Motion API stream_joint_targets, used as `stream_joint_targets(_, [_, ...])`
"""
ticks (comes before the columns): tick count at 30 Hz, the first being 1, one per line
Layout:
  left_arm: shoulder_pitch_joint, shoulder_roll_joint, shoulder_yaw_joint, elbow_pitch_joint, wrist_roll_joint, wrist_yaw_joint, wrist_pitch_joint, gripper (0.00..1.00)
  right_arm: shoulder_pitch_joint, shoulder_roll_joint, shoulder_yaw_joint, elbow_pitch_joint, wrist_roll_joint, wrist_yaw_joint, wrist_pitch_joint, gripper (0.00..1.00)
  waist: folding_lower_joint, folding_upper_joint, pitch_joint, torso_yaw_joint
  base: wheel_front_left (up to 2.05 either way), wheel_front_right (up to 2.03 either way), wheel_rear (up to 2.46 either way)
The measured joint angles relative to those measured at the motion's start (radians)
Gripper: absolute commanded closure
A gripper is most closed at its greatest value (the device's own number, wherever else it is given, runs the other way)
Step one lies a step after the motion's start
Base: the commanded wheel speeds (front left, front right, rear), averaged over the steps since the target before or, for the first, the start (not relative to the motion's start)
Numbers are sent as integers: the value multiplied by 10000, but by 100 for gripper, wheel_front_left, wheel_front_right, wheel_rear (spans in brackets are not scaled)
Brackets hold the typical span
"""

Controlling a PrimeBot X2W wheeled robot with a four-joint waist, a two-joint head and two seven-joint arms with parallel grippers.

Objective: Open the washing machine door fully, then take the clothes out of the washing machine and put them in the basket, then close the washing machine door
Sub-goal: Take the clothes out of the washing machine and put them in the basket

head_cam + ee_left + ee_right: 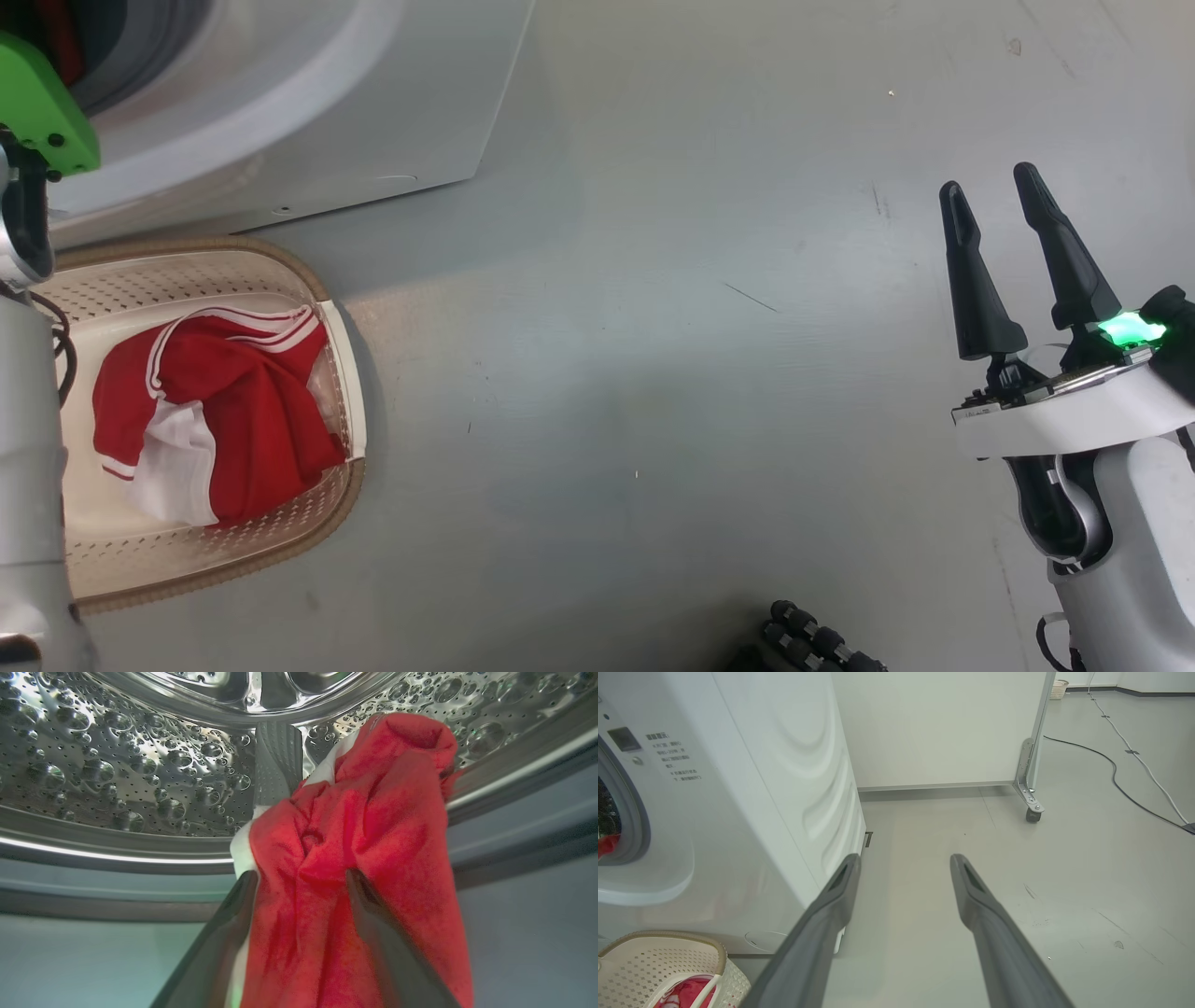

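Clothes (364,826) are mid-transfer: this is the unloading step, door and closing not at issue yet. Nearest in the left wrist view, the left gripper (301,873) is inside the washing machine (373,112) with its two dark fingers spread wide, one on each side of a bunched red garment with a white edge; cloth sits between the fingers and passes behind the right-hand one, but the jaws are not pinched on it, so I judge it not yet gripped. Behind the garment comes the grey drum paddle (278,760), which the cloth leans against, then the perforated steel drum (140,765) curving away. In the head view, a second red piece with white stripes (233,411) lies loose in the cream basket (140,285), which stands on the floor (653,373) just in front of the washer's base, so part of the load is done. The right gripper (990,182) hangs well apart over bare floor, fingers parted, nothing between them. The right wrist view has the same released fingers, with the basket at lower left and the washer's side panel beyond. Next move as I read it: close the left fingers firmly on the bunched fabric, draw it back out over the drum lip without snagging the paddle, then carry it down to the basket and let go. Whether more clothes lie deeper in the drum I cannot tell.
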Motion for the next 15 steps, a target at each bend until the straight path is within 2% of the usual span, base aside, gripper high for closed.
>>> stream_joint_targets(6, [-216,33,-73,268,73,-90,-6,0,-103,4,-2,25,0,0,0,0,0,0,29,-40,0,0,0])
stream_joint_targets(7, [-243,52,-94,313,75,-111,-8,24,-113,4,-2,31,0,0,0,0,0,0,31,-45,0,0,0])
stream_joint_targets(8, [-278,54,-96,366,75,-165,-8,59,-121,4,-2,31,0,0,0,0,0,0,32,-51,0,0,0])
stream_joint_targets(9, [-314,52,-96,418,73,-178,-19,100,-124,6,-2,36,0,0,0,0,0,0,34,-56,0,0,0])
stream_joint_targets(15, [-521,-40,-123,798,73,-207,-199,100,-151,19,-12,90,0,0,0,0,0,0,28,-61,0,0,0])
